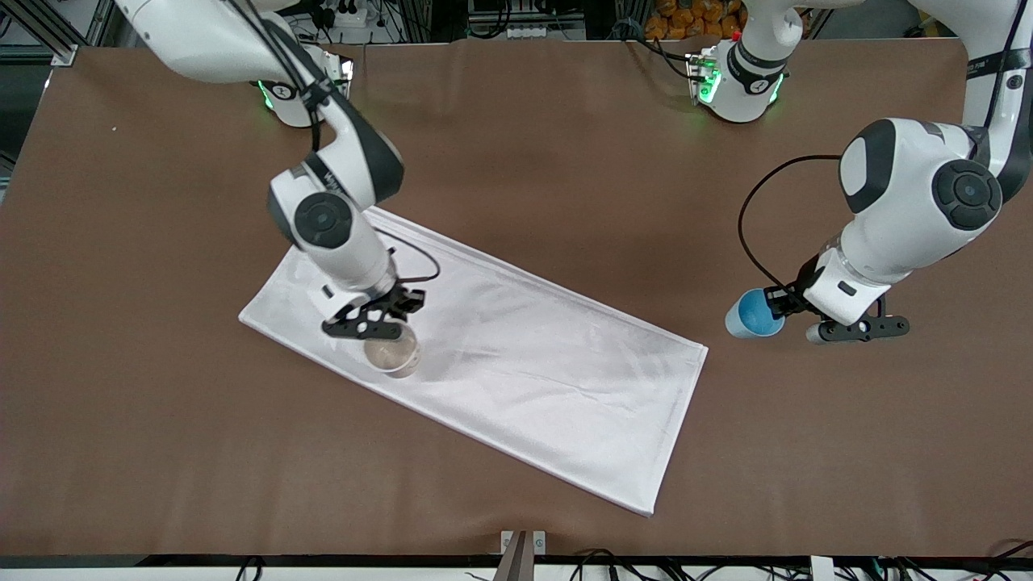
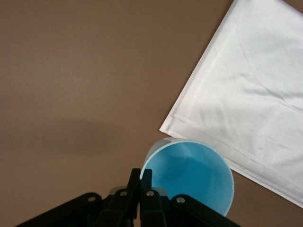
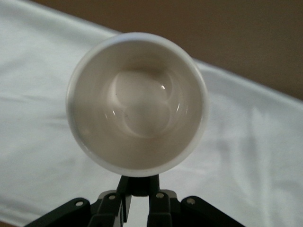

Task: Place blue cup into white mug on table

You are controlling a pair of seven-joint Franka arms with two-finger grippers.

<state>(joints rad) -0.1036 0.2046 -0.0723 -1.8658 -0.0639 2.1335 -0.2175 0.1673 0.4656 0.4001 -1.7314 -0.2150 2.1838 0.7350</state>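
Apparently blue cup [image 2: 191, 177] in left hand [image 2: 141, 177]

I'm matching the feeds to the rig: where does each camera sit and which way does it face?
Front view: high across the table, facing both arms' bases.
Left wrist view: looks down past the left gripper, shut on the blue cup.
Right wrist view: looks into the white mug, right gripper on its rim.
All share the white cloth.

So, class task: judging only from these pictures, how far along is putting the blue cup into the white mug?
Done: left claw is shut on the blue cup; right claw on the white mug, on the cloth. Left: carrying the cup over and lowering it in.
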